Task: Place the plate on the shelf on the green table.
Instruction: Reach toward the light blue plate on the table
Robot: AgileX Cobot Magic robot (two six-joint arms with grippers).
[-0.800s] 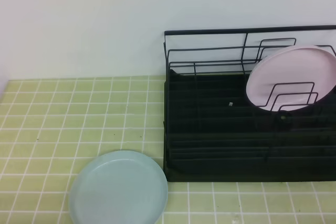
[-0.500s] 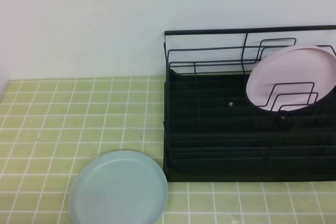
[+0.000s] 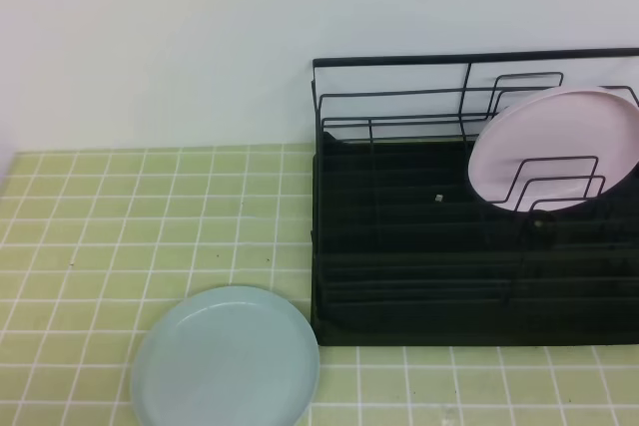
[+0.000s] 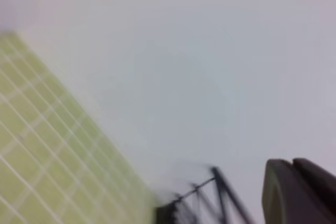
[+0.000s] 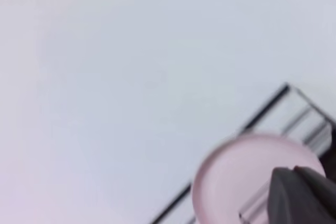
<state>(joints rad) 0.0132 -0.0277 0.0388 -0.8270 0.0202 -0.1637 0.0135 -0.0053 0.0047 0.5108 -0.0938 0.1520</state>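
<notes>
The plate (image 3: 226, 358) is round, plain pale mint, with a smooth matte face and a shallow raised rim. In the exterior high view it lies flat at the lower left centre of the frame, its bottom edge cut by the frame, on the green table (image 3: 100, 226). Its right rim sits just beside the lower left corner of the shelf (image 3: 419, 276); whether they touch I cannot tell.

The table is a field of small square yellow-green tiles with white grout lines, filling the lower half of that view. The shelf is a black wire rack on a black base tray, occupying the right half of the frame, with a tall back rail along its top and thin dividers.

Counted: one mint plate, one pink plate (image 3: 555, 149), one shelf. The pink plate stands tilted on edge among the dividers at the upper right of the rack.

Neither arm appears in the exterior high view. In the left wrist view the left gripper (image 4: 294, 192) shows as dark fingers pressed together at the lower right corner, holding nothing, with blurred tiles at the left and a rack corner at the bottom. In the right wrist view the right gripper (image 5: 300, 195) is likewise closed and empty at the lower right corner, in front of the blurred pink plate.
</notes>
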